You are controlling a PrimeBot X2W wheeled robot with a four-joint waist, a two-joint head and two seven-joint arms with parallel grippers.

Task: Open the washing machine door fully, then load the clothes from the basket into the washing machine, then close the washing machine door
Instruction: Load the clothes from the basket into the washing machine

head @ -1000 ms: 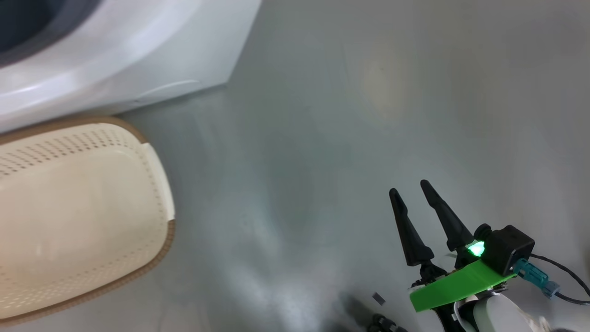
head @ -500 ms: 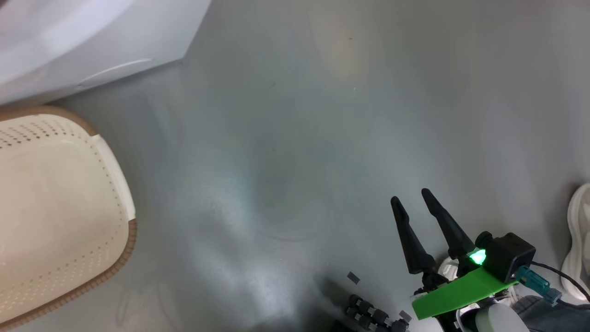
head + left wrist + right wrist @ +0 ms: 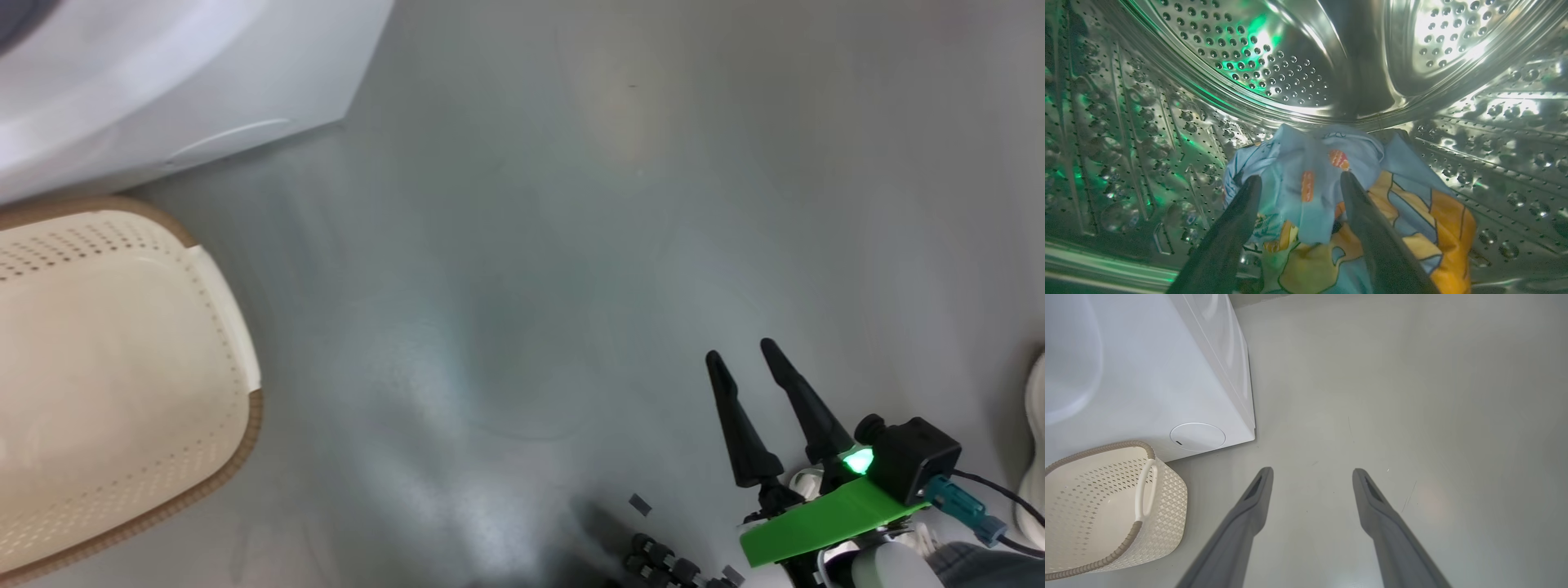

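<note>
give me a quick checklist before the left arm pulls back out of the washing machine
1. Load is in: ok, the clothes lie on the bottom of the drum.
2. Grip released: ok, the left gripper has its fingers apart.
3. Cloth free of the fingers: cannot tell, a fold lies between them.
4. Nothing left behind: ok for the part of the basket in view, bare inside.
5. Other arm free: ok, the right gripper is open and holds nothing, above the floor.
6. Swing path of the door: cannot tell.
</note>
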